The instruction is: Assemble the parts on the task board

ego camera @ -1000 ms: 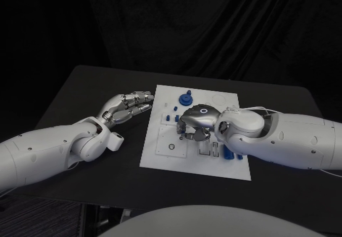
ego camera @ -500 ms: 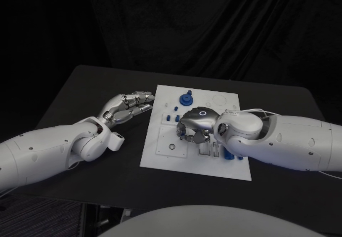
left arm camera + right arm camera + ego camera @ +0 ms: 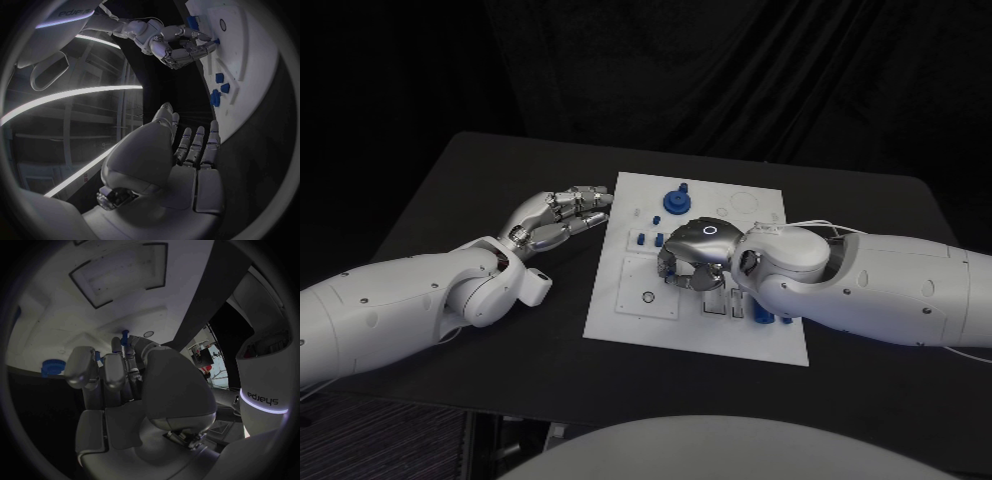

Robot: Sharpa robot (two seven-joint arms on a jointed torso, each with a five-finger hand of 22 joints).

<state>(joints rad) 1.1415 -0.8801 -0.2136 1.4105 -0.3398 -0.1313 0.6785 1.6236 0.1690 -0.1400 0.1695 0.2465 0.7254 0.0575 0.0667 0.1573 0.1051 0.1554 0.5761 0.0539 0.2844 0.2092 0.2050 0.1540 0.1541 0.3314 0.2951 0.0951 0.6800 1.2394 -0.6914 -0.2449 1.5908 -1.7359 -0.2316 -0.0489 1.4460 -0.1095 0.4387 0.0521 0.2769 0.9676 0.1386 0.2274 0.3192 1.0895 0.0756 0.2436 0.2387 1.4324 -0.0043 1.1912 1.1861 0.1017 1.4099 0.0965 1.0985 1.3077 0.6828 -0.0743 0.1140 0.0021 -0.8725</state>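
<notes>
Task board (image 3: 635,318) | middle hidden under right hand (image 3: 695,255) | grip unclear

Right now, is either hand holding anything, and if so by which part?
The left hand holds nothing, its fingers apart beside the task board. The right hand is curled down over the board; whether its fingers grip a part cannot be told.

Left hand (image 3: 563,218) open; right hand (image 3: 695,255) curled downward.

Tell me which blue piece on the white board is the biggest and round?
The round blue part at the far end of the task board, with a small blue piece just behind it. The other blue pieces nearby are little blocks, much smaller.
</notes>
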